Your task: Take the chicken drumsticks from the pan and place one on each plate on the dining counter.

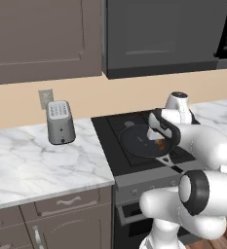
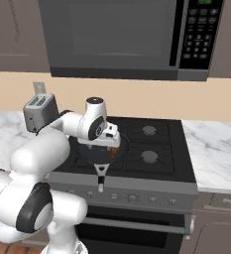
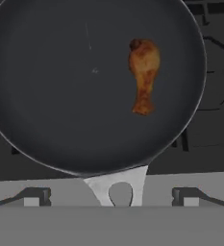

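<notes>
The dark round pan sits on a front burner of the stove, its pale handle pointing toward me. One orange-brown chicken drumstick lies in it, on the right side in the hand view, thick end away. It shows as a small orange patch under the hand. My gripper hovers just above the pan, pointing down, open and holding nothing. The plates and the dining counter are out of view.
The black stove stands between marble tops over drawers. A silver toaster stands left of the stove by the wall. A microwave hangs overhead.
</notes>
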### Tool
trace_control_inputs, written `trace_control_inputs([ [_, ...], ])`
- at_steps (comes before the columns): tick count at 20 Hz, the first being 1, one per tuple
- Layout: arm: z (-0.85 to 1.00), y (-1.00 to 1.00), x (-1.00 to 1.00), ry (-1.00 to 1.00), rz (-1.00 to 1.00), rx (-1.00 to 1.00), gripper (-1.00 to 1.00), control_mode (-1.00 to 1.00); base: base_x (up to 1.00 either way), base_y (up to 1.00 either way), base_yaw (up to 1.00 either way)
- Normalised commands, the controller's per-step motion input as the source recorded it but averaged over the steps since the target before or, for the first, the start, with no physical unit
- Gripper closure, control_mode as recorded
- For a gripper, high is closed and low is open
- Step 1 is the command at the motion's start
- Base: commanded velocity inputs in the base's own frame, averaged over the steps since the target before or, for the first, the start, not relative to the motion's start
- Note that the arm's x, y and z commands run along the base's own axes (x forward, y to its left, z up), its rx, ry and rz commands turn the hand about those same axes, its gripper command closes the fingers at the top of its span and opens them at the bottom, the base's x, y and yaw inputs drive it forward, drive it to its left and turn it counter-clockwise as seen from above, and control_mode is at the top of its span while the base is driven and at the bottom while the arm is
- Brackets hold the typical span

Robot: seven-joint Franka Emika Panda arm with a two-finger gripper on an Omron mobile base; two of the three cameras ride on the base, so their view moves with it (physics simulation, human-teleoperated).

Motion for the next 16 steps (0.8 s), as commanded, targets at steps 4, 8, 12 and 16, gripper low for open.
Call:
trace_control_inputs([
  [4, -0.38, -0.31, 0.44, -0.10, -0.27, 0.09, -1.00, -1.00, 0.00, 0.00, 0.00],
  [8, -0.22, -0.12, 0.44, -0.05, -0.21, 0.08, -1.00, -1.00, 0.00, 0.00, 0.00],
  [12, -0.03, -0.04, 0.60, 0.00, -0.14, 0.00, -1.00, -1.00, 0.00, 0.00, 0.00],
  [16, -0.14, 0.00, 0.54, 0.01, -0.10, 0.00, -1.00, -1.00, 0.00, 0.00, 0.00],
])
